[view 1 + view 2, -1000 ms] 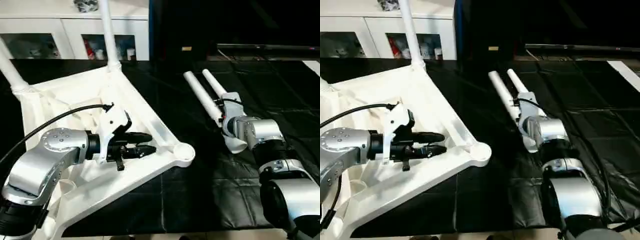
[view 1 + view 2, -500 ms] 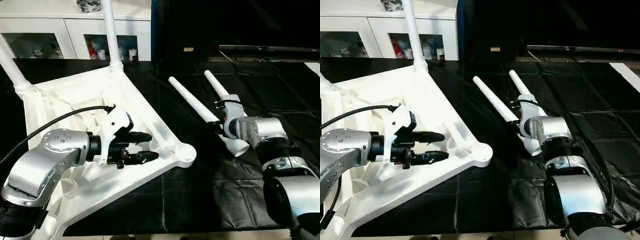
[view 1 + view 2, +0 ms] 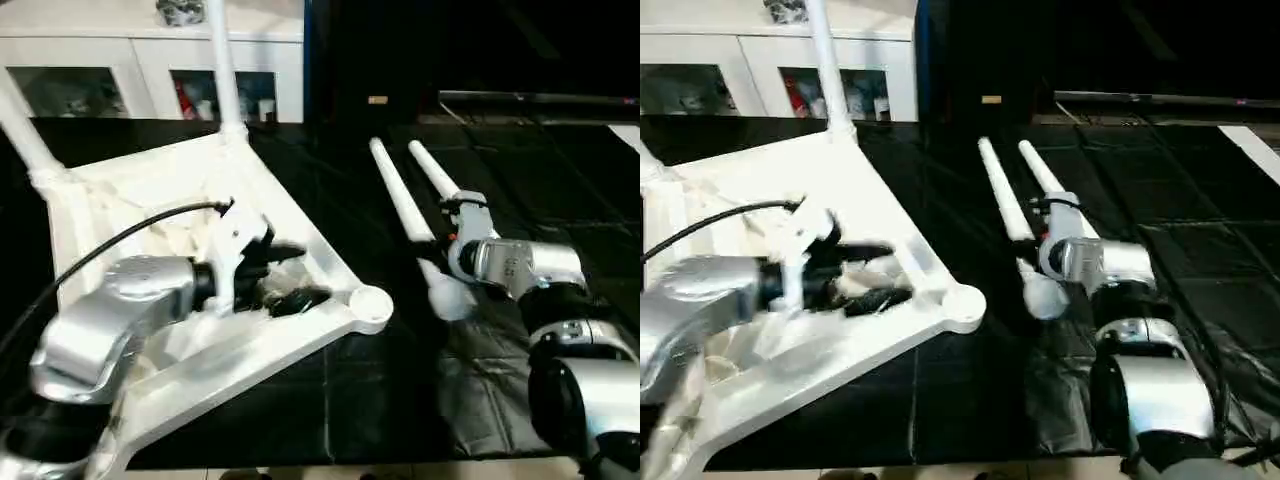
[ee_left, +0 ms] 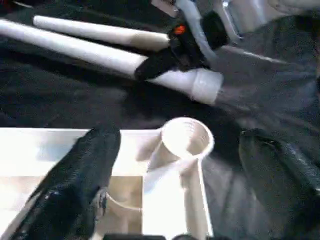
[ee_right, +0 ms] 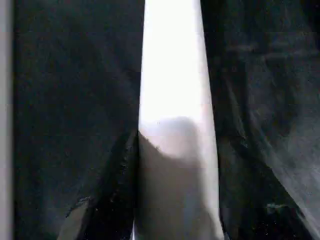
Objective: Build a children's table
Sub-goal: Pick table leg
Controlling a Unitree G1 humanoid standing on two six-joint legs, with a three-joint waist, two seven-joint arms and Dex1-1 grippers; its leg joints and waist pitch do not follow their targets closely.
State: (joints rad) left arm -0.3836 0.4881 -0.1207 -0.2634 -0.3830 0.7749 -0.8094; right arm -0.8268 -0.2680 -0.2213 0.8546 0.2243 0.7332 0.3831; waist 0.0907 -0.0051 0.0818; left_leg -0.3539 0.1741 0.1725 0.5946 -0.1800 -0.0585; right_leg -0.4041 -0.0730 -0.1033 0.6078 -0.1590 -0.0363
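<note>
From the head views, the white table top point(image 3: 140, 190) lay upside down on the black-covered desk point(image 3: 350, 400), ribbed underside up, with two legs point(image 3: 222, 70) standing in its far corner sockets. The left gripper point(image 3: 285, 275) hung over the ribs near the empty near corner socket point(image 3: 370, 303), its fingers spread with nothing between them. Two loose legs lay side by side to the right; the right gripper point(image 3: 1032, 245) pinched the nearer loose leg point(image 3: 1002, 195).

In the left wrist view, the left fingers point(image 4: 80, 175) stood wide apart either side of the open socket point(image 4: 187, 137), the right gripper point(image 4: 172, 55) clamping a leg point(image 4: 90, 52) beyond.

In the right wrist view, the held leg point(image 5: 172, 100) ran away over black cloth.
</note>
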